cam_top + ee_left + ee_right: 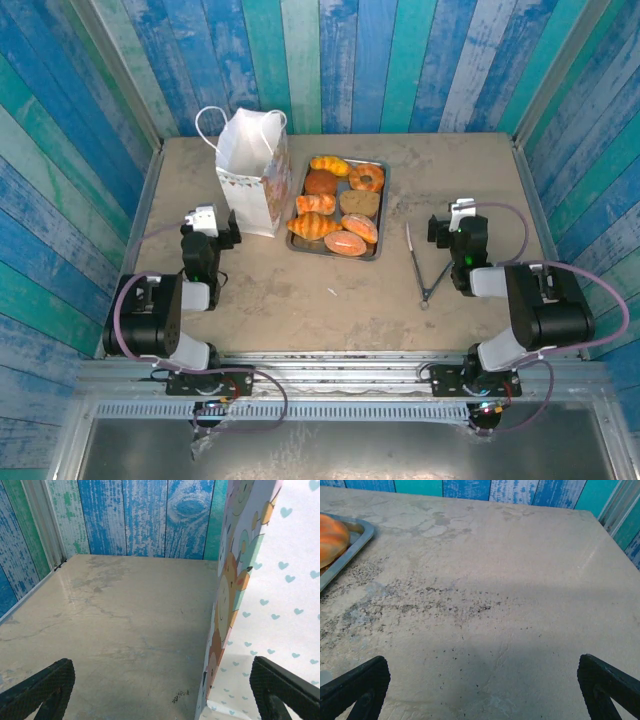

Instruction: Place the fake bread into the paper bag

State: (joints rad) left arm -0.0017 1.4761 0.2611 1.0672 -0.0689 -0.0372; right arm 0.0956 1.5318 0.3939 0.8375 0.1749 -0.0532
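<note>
The white paper bag [252, 185] stands upright at the back left of the table, its cord handles up; its patterned side [260, 605] looms at the right in the left wrist view. Several glossy golden-brown pieces of fake bread [338, 205] lie on a grey metal tray [384, 205] just right of the bag; one orange piece [330, 540] peeks in at the left edge of the right wrist view. My left gripper [214, 222] hovers low beside the bag's near left corner, open and empty. My right gripper [456, 222] is right of the tray, open over bare table.
Metal tongs [422, 265] lie on the table between the tray and my right arm. A small white scrap [332, 292] lies near the middle front. Blue and green plank walls [330, 60] enclose the table on three sides.
</note>
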